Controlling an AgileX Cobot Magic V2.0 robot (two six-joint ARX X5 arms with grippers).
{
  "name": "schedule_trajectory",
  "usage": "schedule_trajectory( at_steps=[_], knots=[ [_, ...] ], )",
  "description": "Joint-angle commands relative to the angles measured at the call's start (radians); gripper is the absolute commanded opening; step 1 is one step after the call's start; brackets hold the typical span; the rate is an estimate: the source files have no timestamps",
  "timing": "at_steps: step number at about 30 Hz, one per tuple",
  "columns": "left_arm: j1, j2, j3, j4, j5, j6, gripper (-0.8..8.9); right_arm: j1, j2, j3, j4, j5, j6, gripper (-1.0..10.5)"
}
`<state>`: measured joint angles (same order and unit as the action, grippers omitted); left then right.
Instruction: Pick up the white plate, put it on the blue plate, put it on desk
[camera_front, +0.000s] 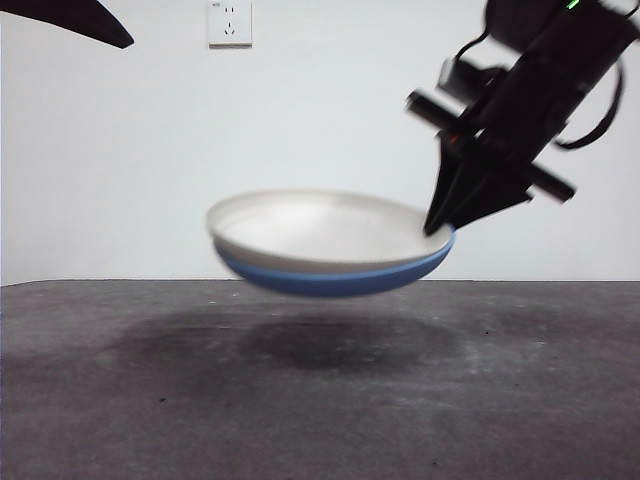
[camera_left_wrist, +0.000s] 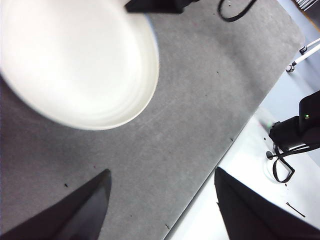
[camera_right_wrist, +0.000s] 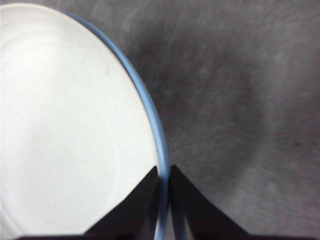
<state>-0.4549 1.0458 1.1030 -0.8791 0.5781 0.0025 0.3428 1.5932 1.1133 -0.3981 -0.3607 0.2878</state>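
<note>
The white plate (camera_front: 320, 232) lies nested inside the blue plate (camera_front: 335, 279), and both hang in the air above the desk (camera_front: 320, 400), with a shadow beneath. My right gripper (camera_front: 437, 228) comes down from the upper right and is shut on the right rim of the stacked plates. In the right wrist view its jaws clamp the rim (camera_right_wrist: 164, 187), with the white plate (camera_right_wrist: 70, 130) inside the blue plate's edge (camera_right_wrist: 150, 115). My left gripper (camera_left_wrist: 160, 200) is open and empty, high above the desk; the white plate (camera_left_wrist: 75, 60) lies below it.
A white wall with a socket (camera_front: 230, 22) stands behind the desk. The left arm shows as a black tip (camera_front: 80, 20) at the top left of the front view. The desk's edge (camera_left_wrist: 220, 160) and floor with cables show in the left wrist view.
</note>
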Motion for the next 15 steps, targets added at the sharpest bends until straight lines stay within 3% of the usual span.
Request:
schedule_trajectory(
  at_steps=[1, 15],
  knots=[
    [-0.005, 0.006, 0.006, 0.011, 0.006, 0.013, 3.35, 0.024, 0.066, 0.049, 0.025, 0.008, 0.042, 0.1],
    [-0.005, 0.006, 0.006, 0.010, 0.006, 0.012, 3.35, 0.049, 0.272, 0.093, 0.061, 0.023, 0.072, 0.1]
  ],
)
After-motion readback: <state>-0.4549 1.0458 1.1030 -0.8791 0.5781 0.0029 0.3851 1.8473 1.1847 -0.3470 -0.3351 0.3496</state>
